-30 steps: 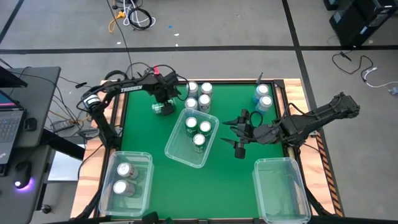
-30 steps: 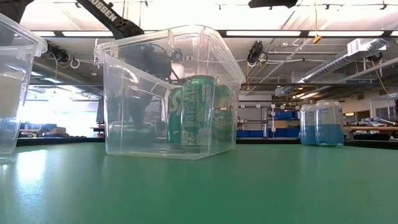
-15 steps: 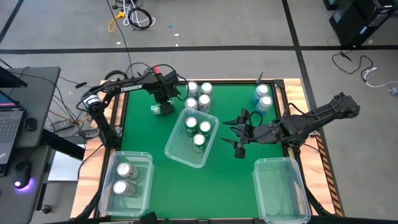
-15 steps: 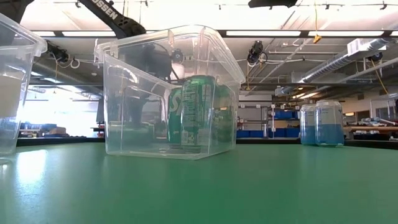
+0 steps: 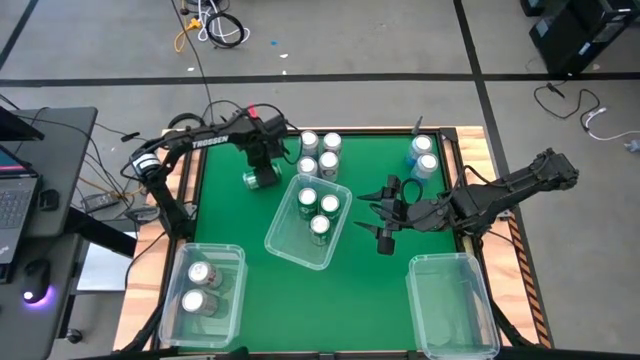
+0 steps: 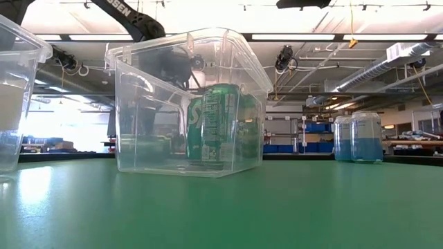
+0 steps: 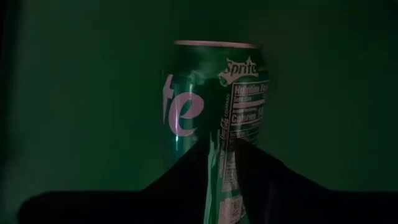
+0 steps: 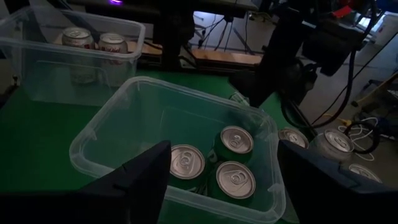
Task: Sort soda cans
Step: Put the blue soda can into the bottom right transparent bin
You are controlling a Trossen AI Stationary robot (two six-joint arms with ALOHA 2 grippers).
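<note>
A green soda can (image 5: 260, 180) lies on its side on the green table at the far left; the left wrist view shows it lengthwise (image 7: 214, 93). My left gripper (image 5: 262, 162) points down over it, its fingers (image 7: 186, 180) drawn almost together in front of the can's near part. My right gripper (image 5: 380, 215) hovers open at the middle right, facing the tilted clear bin (image 5: 285, 245) that holds three green cans (image 8: 233, 158). Several cans (image 5: 318, 152) stand upright at the far edge, and two blue cans (image 5: 424, 157) stand at the far right. My left gripper comes at the lying can from above, its fingers over the can's side near one end (image 7: 219, 186). The dark fingers hide that end. Whether they touch the can I cannot tell.
A clear bin (image 5: 232, 300) at the near left holds two silver-white cans (image 8: 90, 40). Another clear bin (image 5: 450, 305) stands at the near right. In the low view the middle bin (image 6: 138, 111) stands in front of the left arm, and the blue cans (image 6: 356, 138) are at the right.
My left arm has shifted slightly over the green can. The can still lies on its side at almost the same spot. My right arm has kept still.
</note>
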